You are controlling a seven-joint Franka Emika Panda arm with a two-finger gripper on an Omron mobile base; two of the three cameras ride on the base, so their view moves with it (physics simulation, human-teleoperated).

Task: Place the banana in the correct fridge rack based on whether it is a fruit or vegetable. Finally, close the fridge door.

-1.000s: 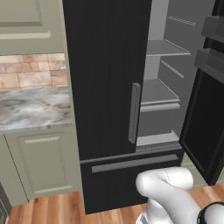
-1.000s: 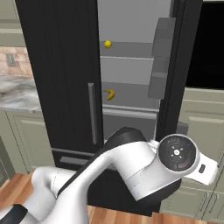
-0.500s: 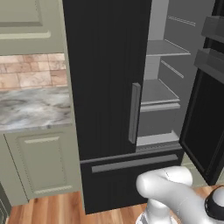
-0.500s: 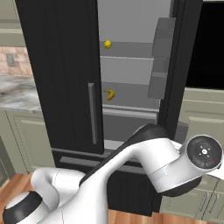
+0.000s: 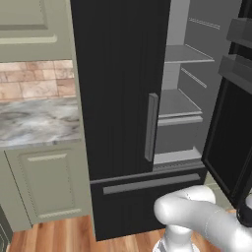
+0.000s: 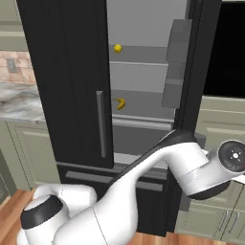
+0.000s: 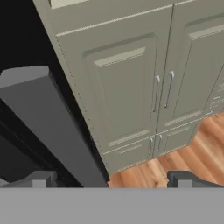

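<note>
Banana [image 6: 120, 103] lies on the fridge rack [image 6: 143, 116], while the spread, empty hand [image 7: 111, 179] faces the cabinet beside the open fridge door [image 6: 191, 81], which a careless swing could strike.

2 base cameras flank the arm, sharing the open fridge [image 5: 187, 98]; the hand camera closely faces cabinets [image 7: 131, 83].

No text, label, brand, number or sign can be read anywhere. The fridge door [image 5: 118, 88] is plain black. The cabinet doors [image 7: 131, 87] carry no markings.
</note>
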